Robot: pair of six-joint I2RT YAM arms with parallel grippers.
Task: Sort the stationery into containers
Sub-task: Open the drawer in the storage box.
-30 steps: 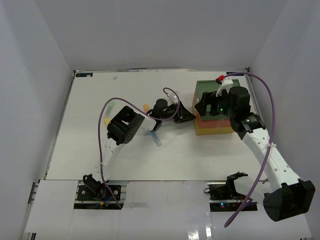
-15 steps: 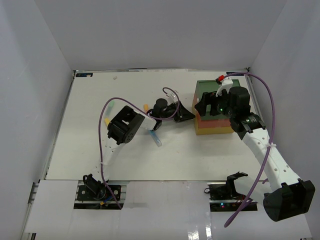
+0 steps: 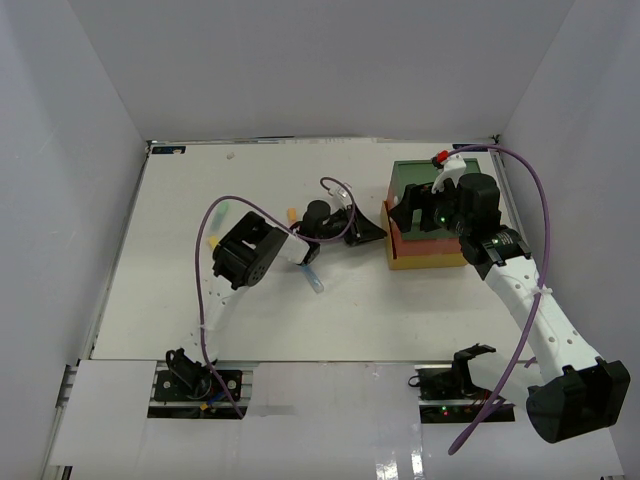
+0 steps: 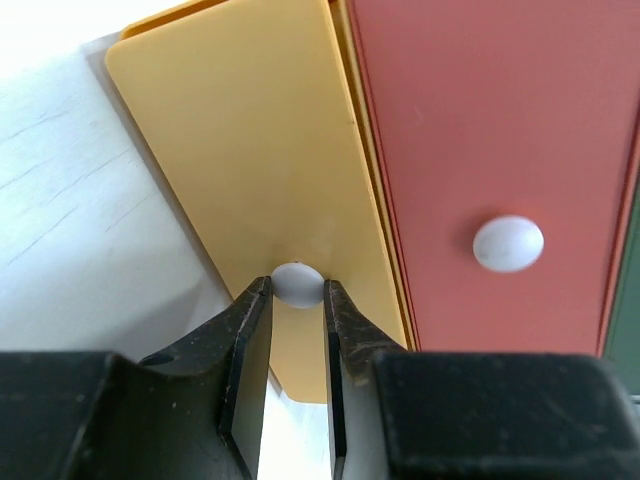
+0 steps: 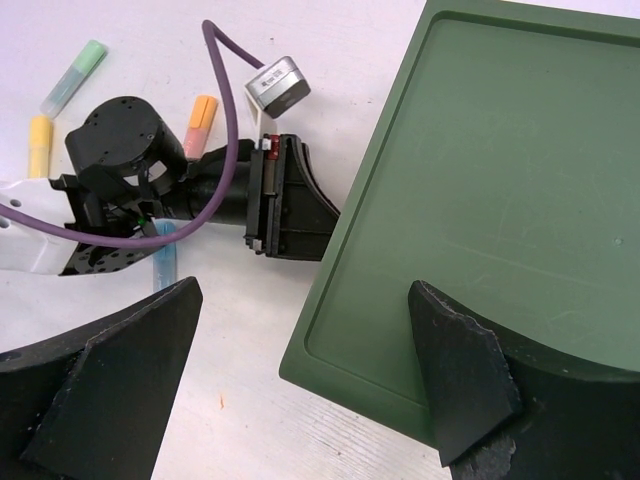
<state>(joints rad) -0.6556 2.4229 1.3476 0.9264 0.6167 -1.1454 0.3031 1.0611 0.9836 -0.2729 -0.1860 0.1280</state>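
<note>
- At the front of the stacked containers (image 3: 425, 260), the left gripper (image 4: 296, 291) is pinching the white knob (image 4: 297, 281) of the yellow drawer (image 4: 250, 150). Its jaws are standing narrow, with a pad touching each side of the knob.
- Over the green top (image 5: 500, 180), the right gripper (image 5: 305, 300) is hovering with its jaws spread wide, holding nothing.
- Stationery is lying loose on the table (image 3: 250, 310) beside the left arm: a green marker (image 5: 75, 75), a yellow stick (image 5: 40, 145), an orange stick (image 5: 200, 120) and a blue pen (image 5: 165, 262) partly under the arm. None is showing inside a drawer.
- The step in hand is looking like opening the bottom drawer, with the sorting itself not yet begun.
- Next, the left arm is probably needing a straight pull away from the stack. The knob is small and round, so a skewed pull is risking a slip, and the whole stack could slide along unless the right gripper steadies it.
</note>
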